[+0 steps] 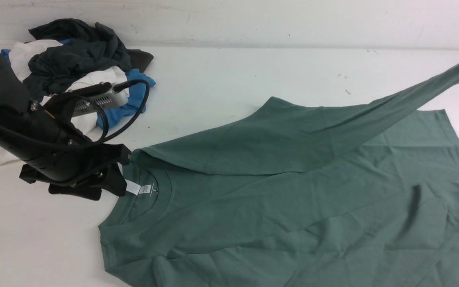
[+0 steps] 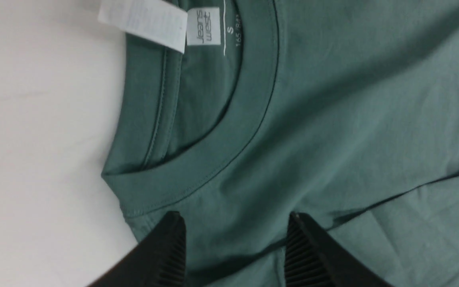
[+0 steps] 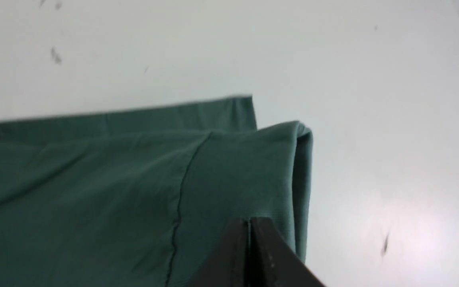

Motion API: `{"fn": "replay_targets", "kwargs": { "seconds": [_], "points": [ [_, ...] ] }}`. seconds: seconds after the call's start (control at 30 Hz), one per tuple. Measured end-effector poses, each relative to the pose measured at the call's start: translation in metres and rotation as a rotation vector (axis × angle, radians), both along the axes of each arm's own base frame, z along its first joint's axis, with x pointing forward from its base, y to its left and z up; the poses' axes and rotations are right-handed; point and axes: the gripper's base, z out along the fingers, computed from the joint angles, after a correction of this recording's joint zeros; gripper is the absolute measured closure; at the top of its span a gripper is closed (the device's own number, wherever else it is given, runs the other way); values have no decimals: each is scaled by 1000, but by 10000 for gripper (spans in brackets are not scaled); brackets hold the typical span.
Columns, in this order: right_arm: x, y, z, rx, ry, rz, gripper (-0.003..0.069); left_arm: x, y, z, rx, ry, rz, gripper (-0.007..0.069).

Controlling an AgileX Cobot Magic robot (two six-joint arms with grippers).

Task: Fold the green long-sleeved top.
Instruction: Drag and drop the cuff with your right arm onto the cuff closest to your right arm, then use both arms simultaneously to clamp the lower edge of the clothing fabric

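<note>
The green long-sleeved top [image 1: 293,191] lies spread on the white table, crew neck toward the left with its white neck tag [image 1: 132,187]. One sleeve [image 1: 412,93] is lifted and stretched toward the far right edge. My left gripper [image 1: 110,177] hovers at the collar. In the left wrist view it [image 2: 235,223] is open, jaws apart over the shoulder fabric beside the collar [image 2: 213,159] and tag [image 2: 144,22]. My right gripper [image 3: 249,225] is shut on the sleeve's cuff end [image 3: 253,159], held above the table. It is outside the front view.
A pile of dark grey, white and blue clothes [image 1: 78,63] lies at the far left behind my left arm. The white table [image 1: 233,71] runs back to a wall. The top's hem runs off the front view's right and near edges.
</note>
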Motion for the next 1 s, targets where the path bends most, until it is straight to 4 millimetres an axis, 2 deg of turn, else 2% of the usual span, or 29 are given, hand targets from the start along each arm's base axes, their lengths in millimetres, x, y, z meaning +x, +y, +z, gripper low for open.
{"fn": "replay_targets", "kwargs": {
  "seconds": [0.07,0.1,0.13,0.17,0.23,0.27,0.33,0.37,0.4,0.57,0.7,0.77,0.87,1.0],
  "points": [
    [-17,3,0,16,17,-13,668,1,0,3,-1,-7,-1,300],
    [-35,6,-2,26,38,-24,668,2,0,4,-1,-10,-2,300],
    [-65,9,-8,43,73,-51,668,2,0,5,-2,-10,-4,300],
    [-83,11,-14,57,94,-77,668,2,0,5,-3,-7,-5,300],
    [-114,14,-27,70,140,-110,668,1,-1,5,-3,3,-10,300],
    [-120,15,-31,72,151,-116,668,1,-1,5,-4,5,-10,300],
    [-157,18,-63,71,237,-137,668,1,-1,5,-4,6,-11,300],
    [-156,18,-63,69,232,-137,668,1,-1,5,-4,6,-11,300],
    [-168,19,-84,61,261,-134,668,1,-1,5,-4,6,-11,300],
    [-177,21,-131,54,242,-111,641,-1,-1,5,-5,22,-17,300],
    [-173,21,-147,68,232,-123,527,-5,-1,4,-8,59,-33,300],
    [-170,20,-145,66,237,-128,431,-6,-2,4,-10,75,-40,300],
    [-168,18,-130,57,273,-145,309,-10,-2,5,-12,99,-54,300],
    [-168,16,-107,47,336,-172,233,-16,-2,12,-15,105,-66,300]
  ]
}}
